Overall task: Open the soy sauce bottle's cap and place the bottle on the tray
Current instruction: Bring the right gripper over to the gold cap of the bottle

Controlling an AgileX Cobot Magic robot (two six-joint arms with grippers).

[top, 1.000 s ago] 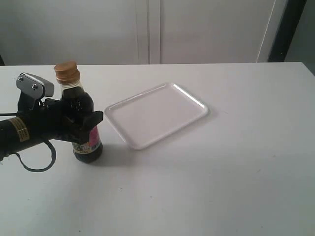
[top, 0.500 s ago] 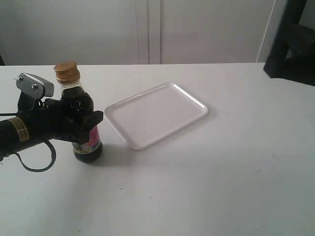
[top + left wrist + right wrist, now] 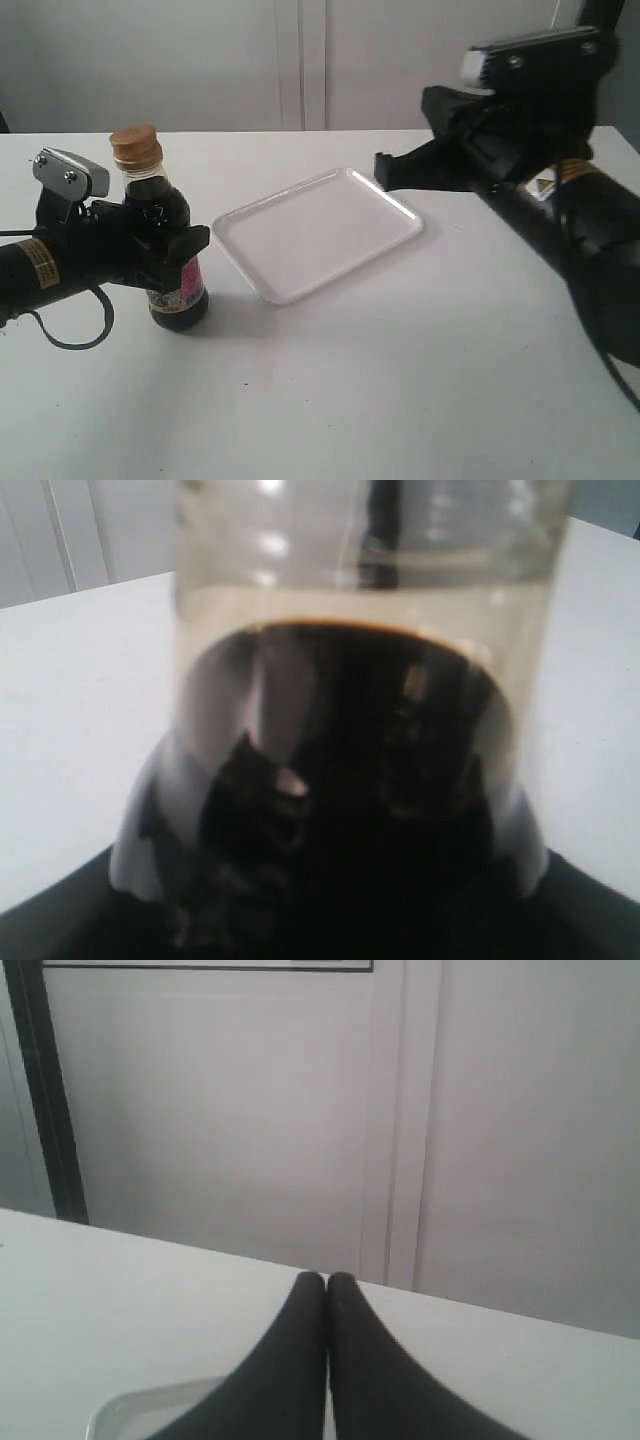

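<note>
- The left end effector [image 3: 165, 255] pinches the bottle [image 3: 166, 235] around its dark belly, low enough to brace it upright on the worktop [image 3: 400, 400]; the left wrist view is filled by the glass and the liquid line [image 3: 360, 630], so the grip is close and square.
- The bottle stands at the left of the worktop, just beside the tray [image 3: 315, 232] but not on it.
- The cap [image 3: 135, 145] sits closed on the neck, clear above the gripping fingers, which leaves it free for the other arm. Opening it looks like the step in hand.
- The tray lies bare mid-worktop, ready to receive the bottle.
- The right end effector [image 3: 385, 170] hovers beside the tray, its fingers [image 3: 310, 1360] pressed together and holding nothing, pointing towards the wall, likely a pose for flicking the lid.
</note>
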